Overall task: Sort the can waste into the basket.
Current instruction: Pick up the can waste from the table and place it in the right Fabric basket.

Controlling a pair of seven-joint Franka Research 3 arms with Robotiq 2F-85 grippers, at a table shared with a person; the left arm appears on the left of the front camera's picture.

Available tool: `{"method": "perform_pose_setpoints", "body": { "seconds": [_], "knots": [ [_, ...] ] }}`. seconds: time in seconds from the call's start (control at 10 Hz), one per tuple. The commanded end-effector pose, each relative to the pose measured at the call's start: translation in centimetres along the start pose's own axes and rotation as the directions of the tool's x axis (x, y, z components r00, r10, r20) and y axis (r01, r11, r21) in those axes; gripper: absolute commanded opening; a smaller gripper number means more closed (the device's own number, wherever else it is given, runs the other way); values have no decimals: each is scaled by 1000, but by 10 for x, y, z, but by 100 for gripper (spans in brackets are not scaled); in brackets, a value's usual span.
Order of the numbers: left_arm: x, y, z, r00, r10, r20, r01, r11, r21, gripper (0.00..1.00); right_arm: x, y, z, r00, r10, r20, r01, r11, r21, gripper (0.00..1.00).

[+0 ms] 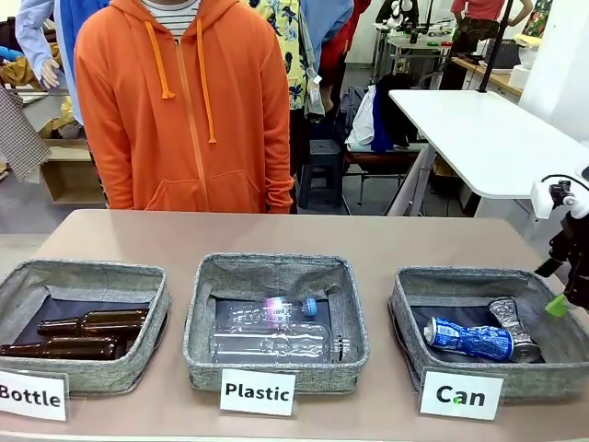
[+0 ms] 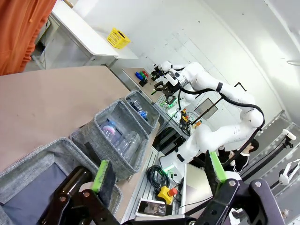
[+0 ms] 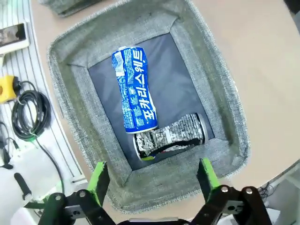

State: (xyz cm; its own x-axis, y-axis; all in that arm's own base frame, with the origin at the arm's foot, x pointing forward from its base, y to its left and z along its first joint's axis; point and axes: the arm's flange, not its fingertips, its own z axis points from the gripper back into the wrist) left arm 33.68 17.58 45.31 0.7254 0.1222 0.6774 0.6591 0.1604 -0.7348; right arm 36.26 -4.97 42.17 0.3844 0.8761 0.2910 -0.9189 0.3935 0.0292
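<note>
The table [image 1: 368,244] carries three grey baskets along the lower part of the frame. In the basket [image 1: 409,295] at lower right, marked "Can", the blue can [image 1: 469,339] and the crushed silver can [image 1: 513,324] lie, probably touching. The right gripper [image 3: 152,180] is spread and empty above it. The left gripper [image 2: 157,176] is spread too.
</note>
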Motion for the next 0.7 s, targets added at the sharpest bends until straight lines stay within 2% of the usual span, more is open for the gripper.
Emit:
{"method": "perform_pose_setpoints", "body": {
  "seconds": [0.0,0.1,0.2,0.3,0.4,0.5,0.6],
  "knots": [
    [-1,-3,0,1000,0,-8,0,1000,4,100,12,-4,4,993,-53,109,39,991,125,100],
    [-1,-3,0,1000,0,-8,0,1000,4,100,27,1,9,927,-313,208,252,929,272,100],
    [-1,-3,0,1000,0,-8,0,1000,4,100,40,1,12,808,-541,231,404,796,450,100],
    [-1,-3,0,1000,0,-8,0,1000,4,100,44,-1,11,692,-683,234,472,673,569,100],
    [-1,-3,0,1000,0,-8,0,1000,4,100,44,-6,6,608,-746,273,420,594,687,100],
    [-1,-3,0,1000,0,-8,0,1000,4,100,43,-13,-4,533,-786,315,345,541,767,100],
    [-1,-3,0,1000,0,-8,0,1000,4,100,44,-20,-12,507,-795,332,243,502,830,100]
  ]
}}
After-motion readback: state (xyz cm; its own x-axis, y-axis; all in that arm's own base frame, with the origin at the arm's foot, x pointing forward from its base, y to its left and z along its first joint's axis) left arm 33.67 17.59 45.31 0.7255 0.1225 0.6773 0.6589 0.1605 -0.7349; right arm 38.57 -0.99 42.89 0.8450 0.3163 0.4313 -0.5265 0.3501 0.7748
